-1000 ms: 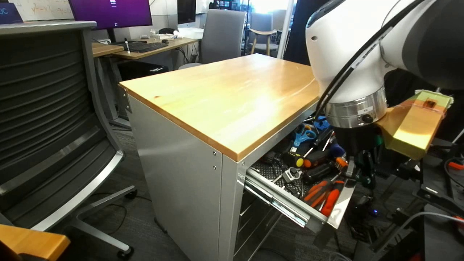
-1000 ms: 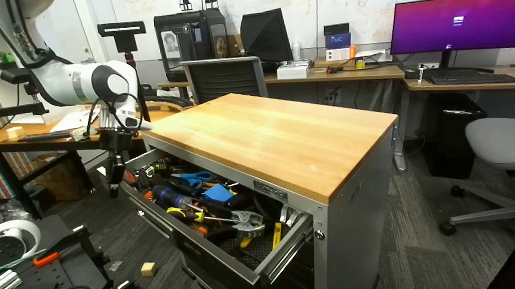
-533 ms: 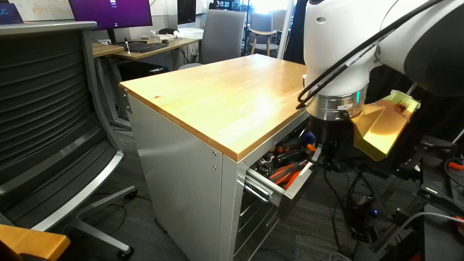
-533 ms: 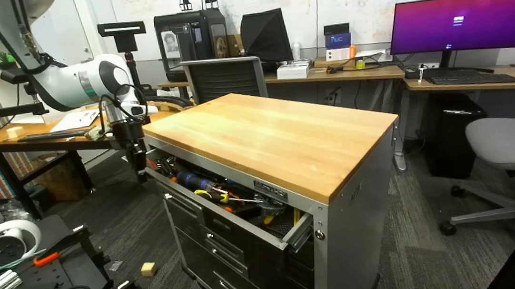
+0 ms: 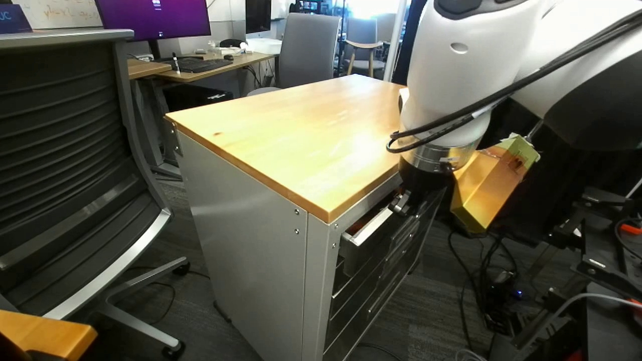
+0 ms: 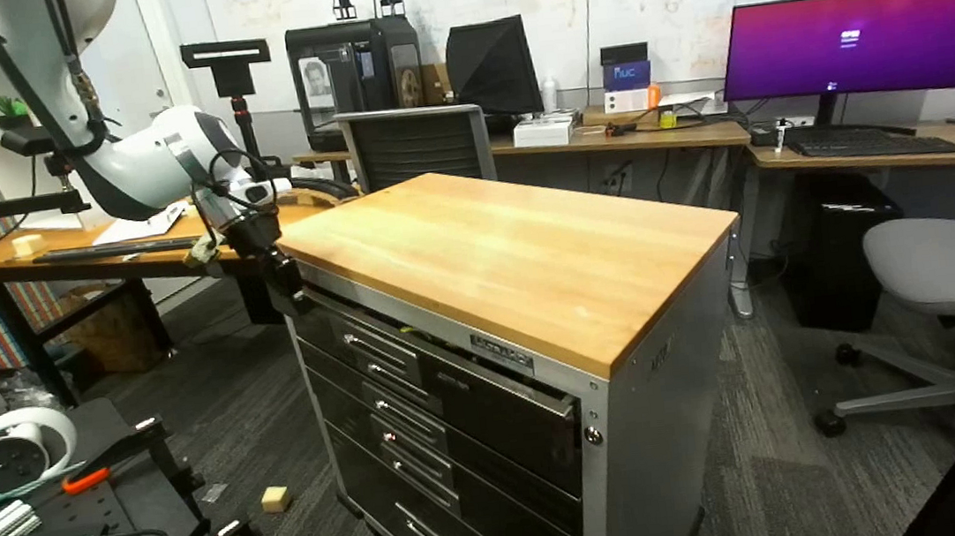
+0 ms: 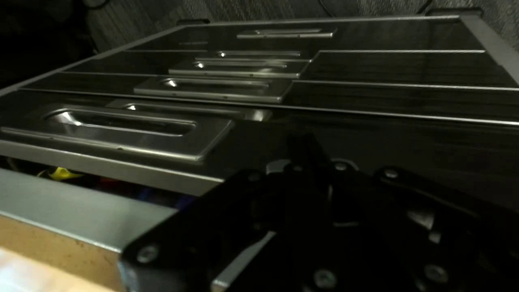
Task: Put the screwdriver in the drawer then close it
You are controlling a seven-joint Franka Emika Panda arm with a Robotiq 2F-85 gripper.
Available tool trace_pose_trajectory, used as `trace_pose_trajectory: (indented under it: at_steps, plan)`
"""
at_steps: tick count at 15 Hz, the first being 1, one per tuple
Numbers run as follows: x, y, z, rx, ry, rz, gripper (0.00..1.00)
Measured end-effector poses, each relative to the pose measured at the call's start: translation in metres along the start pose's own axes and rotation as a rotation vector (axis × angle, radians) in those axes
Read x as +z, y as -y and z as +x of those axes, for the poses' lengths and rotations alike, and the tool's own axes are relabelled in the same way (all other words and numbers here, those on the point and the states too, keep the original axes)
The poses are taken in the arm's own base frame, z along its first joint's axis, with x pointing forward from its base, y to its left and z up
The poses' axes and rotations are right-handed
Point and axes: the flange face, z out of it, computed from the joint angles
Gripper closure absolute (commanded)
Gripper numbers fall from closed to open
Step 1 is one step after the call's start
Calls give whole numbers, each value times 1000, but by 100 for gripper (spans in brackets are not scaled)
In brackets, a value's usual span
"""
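High on the cabinet (image 6: 652, 454), the drawer (image 6: 455, 393) stands ajar, the screwdriver out of sight; your fingers (image 7: 313, 152) are pressed together. Expect stiff, slick, probably weighty metal; push nearer the handle (image 7: 121, 136).

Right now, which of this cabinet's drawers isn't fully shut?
The uppermost drawer, nearest the wooden top: its front juts out, while the drawers beneath look closed.

The cabinet (image 5: 251, 225) is pale grey beneath a honey-coloured wooden top (image 5: 301, 125); the drawer (image 6: 501, 412) looks nearly black in front, edged in silver. The tool (image 7: 305, 142) is mostly black, the arm (image 5: 446, 85) mostly white, a box (image 5: 481, 185) amber and yellow-green. The screen (image 6: 792, 48) glows purple to magenta. The carpet (image 6: 759, 416) is grey with darker streaks.
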Motion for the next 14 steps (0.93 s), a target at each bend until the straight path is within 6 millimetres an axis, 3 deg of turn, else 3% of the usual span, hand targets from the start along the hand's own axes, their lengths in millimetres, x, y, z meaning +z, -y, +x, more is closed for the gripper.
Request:
trace_pose_trajectory:
  at_steps: [4, 6, 7, 8, 9, 12, 14]
  plan:
    - [-5, 7, 6, 52, -144, -21, 93]
    - [-4, 10, 0, 77, -180, -28, 92]
    - [-4, 11, -3, 87, -197, -33, 86]
    - [-4, 12, -5, 95, -211, -35, 66]
    - [-3, 13, -7, 100, -222, -38, 65]
    - [-7, 10, -6, 99, -198, -27, 44]
    - [-24, -3, 4, 96, -139, 10, 28]
